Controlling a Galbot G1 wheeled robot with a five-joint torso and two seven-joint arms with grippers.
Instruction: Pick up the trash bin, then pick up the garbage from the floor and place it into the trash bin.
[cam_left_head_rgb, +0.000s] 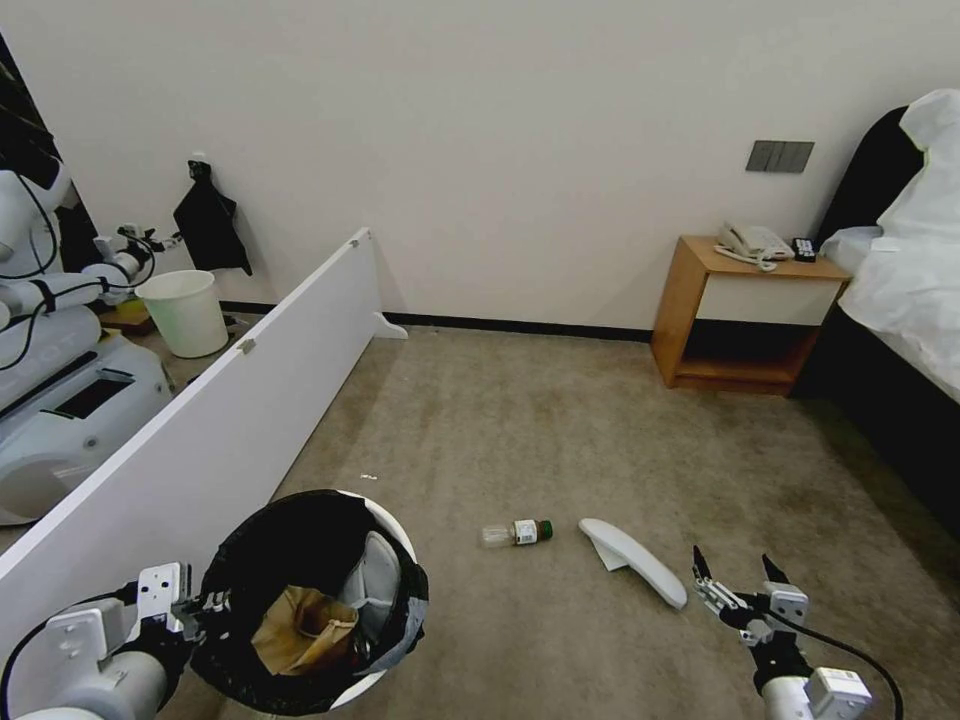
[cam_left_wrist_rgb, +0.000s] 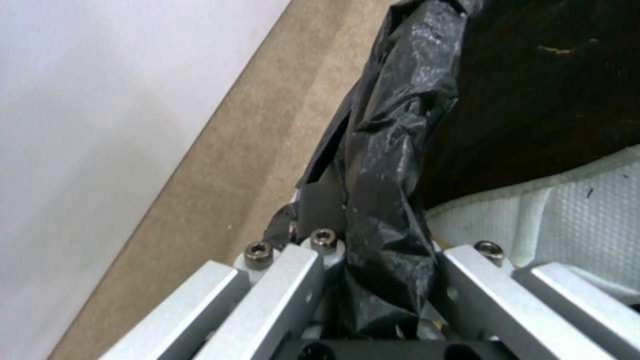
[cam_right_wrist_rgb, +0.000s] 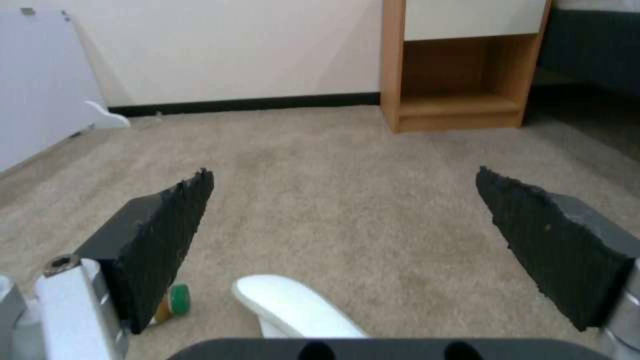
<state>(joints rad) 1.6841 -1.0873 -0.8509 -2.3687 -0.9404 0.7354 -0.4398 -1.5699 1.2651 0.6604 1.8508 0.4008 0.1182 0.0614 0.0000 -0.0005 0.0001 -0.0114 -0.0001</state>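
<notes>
The trash bin (cam_left_head_rgb: 255, 545), white with a black bag liner, hangs low at my left above the floor (cam_left_head_rgb: 560, 430). My left gripper (cam_left_head_rgb: 205, 605) is shut on its lined rim (cam_left_wrist_rgb: 390, 190). Inside lie a brown paper bag (cam_left_head_rgb: 300, 630) and a white slipper (cam_left_head_rgb: 375, 585). Garbage on the carpet: a clear green-capped bottle (cam_left_head_rgb: 517, 532) on its side and another white slipper (cam_left_head_rgb: 632, 560). My right gripper (cam_left_head_rgb: 740, 575) hovers open just right of that slipper, which sits below and between the fingers in the right wrist view (cam_right_wrist_rgb: 293, 310), with the bottle cap (cam_right_wrist_rgb: 177, 299) beside one finger.
A long white board (cam_left_head_rgb: 200, 420) leans along my left, close to the bin. A wooden nightstand (cam_left_head_rgb: 745, 310) and a bed (cam_left_head_rgb: 900, 300) stand at the right. An unlined pale bin (cam_left_head_rgb: 185, 312) and another robot (cam_left_head_rgb: 50, 400) are behind the board. A tiny white scrap (cam_left_head_rgb: 368, 476) lies on the carpet.
</notes>
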